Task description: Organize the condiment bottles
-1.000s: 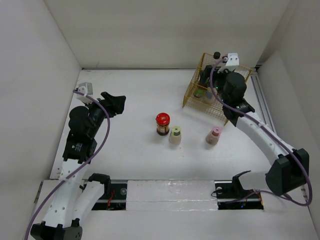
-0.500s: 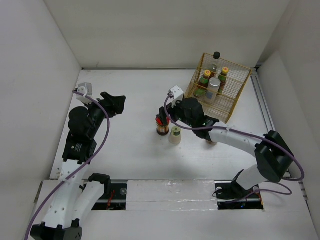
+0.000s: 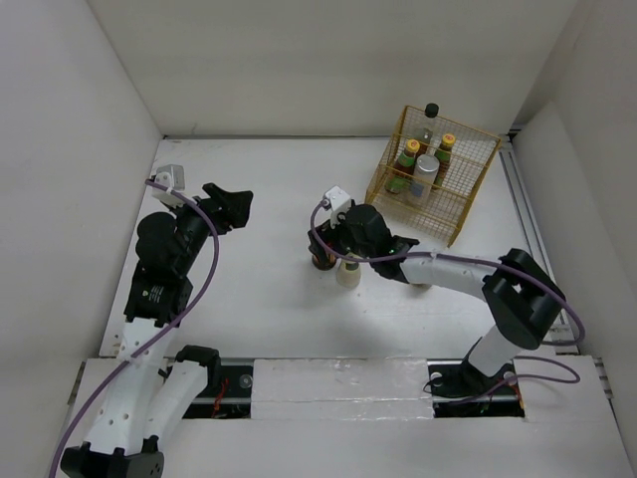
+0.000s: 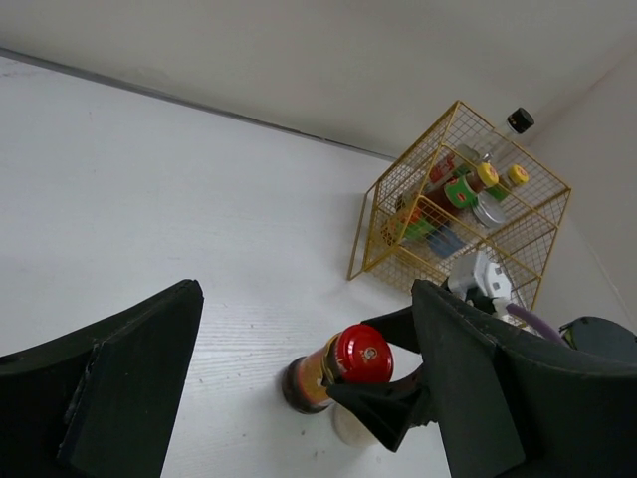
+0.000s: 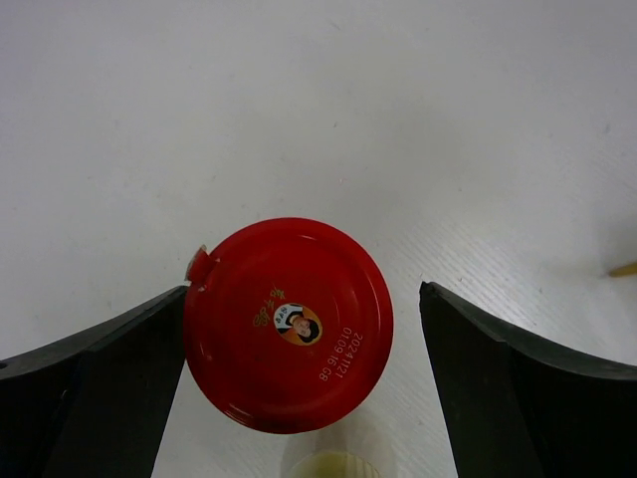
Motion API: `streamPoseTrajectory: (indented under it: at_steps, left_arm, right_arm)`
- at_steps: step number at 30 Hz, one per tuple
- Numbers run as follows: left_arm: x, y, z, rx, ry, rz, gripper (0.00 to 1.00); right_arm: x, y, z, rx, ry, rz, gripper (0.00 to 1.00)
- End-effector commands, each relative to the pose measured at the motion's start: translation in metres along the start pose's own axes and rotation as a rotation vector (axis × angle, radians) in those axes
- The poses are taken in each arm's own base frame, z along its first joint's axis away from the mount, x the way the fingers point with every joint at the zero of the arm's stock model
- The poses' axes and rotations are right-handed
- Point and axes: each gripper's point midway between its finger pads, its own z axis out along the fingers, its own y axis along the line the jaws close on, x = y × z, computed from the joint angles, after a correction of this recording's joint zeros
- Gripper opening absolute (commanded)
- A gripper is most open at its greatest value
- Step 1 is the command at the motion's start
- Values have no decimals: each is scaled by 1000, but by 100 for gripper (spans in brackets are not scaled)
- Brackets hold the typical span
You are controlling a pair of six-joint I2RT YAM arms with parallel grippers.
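Observation:
The red-lidded jar (image 3: 320,261) stands at mid-table. My right gripper (image 3: 331,242) is open and straddles its lid. In the right wrist view the red lid (image 5: 289,324) sits between the fingers; the left finger (image 5: 109,378) touches its edge and the right finger (image 5: 518,388) stands apart. The green-topped shaker (image 3: 347,272) stands right beside the jar. The pink shaker is hidden behind my right arm. My left gripper (image 3: 235,205) is open and empty at the left; its view shows the jar (image 4: 343,363).
The yellow wire basket (image 3: 468,214) at the back right holds the black-capped bottle (image 3: 431,111), two yellow-capped bottles (image 3: 411,149) and the silver-topped shaker (image 3: 426,166). It also shows in the left wrist view (image 4: 398,199). White walls enclose the table.
My right arm has swung from the basket to mid-table, and its open gripper has come down around the red lid. The left arm has not moved.

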Motion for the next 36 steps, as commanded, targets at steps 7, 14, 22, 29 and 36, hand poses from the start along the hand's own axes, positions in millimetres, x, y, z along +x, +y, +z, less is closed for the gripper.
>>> streamPoseTrajectory:
  at_steps: [7, 14, 22, 29, 36]
  left_arm:
    - [-12, -9, -1, 43, -46, 20, 82]
    - [-11, -11, -2, 51, -41, 20, 81]
    - [-16, -14, -6, 61, -58, 23, 81]
    - [-16, -18, -9, 75, -63, 25, 81]
    - [-14, -16, -7, 69, -54, 23, 81]
  right_arm:
    - [-36, -5, -1, 47, -103, 30, 61]
    - [-132, -10, -60, 59, -433, 68, 48]
    - [-199, -89, -140, 270, -633, 89, 47]
    - [-193, -195, -214, 624, -647, 138, 47]
    - [-190, -263, -256, 804, -632, 160, 47]
